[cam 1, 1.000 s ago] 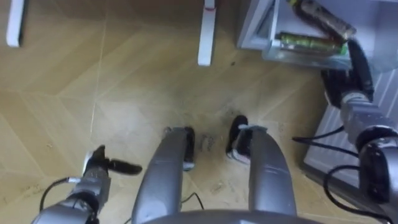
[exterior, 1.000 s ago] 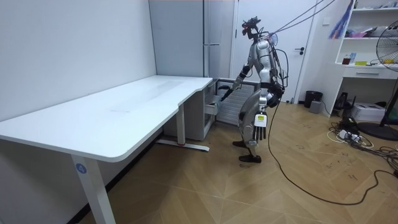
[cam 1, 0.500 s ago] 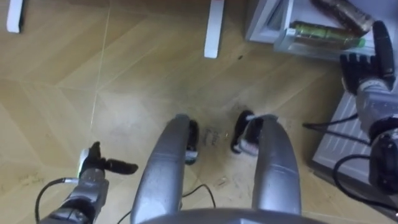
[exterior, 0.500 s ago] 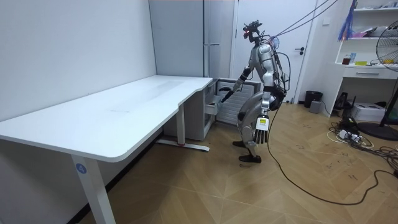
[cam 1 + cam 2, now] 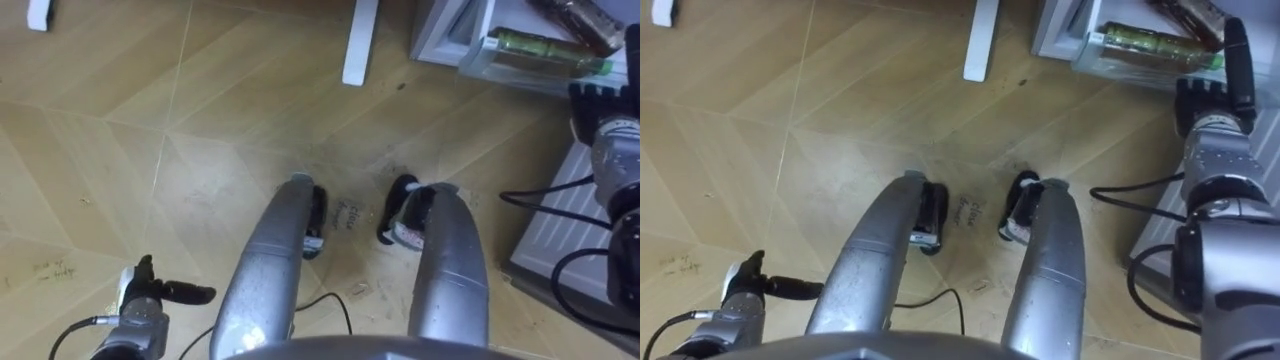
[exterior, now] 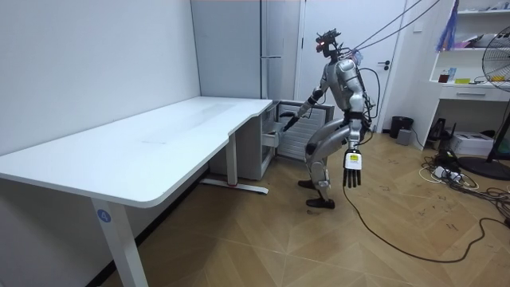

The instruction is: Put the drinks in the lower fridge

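Carrier: clear plastic fridge drawer (image 5: pixel 520 78) | Contents: green drink bottle (image 5: pixel 540 45) lying sideways | Below: wooden parquet floor (image 5: pixel 200 130)

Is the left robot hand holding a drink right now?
No, the left robot hand hangs at the robot's side, fingers straight, holding nothing.

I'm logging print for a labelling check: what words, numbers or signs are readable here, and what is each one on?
No text here can be read.
Handwriting on the floor between the robot's feet: too blurred to read.
Label on the green bottle at the upper right: too blurred to read.
Round blue sticker on the leg of the desk: too small to read.
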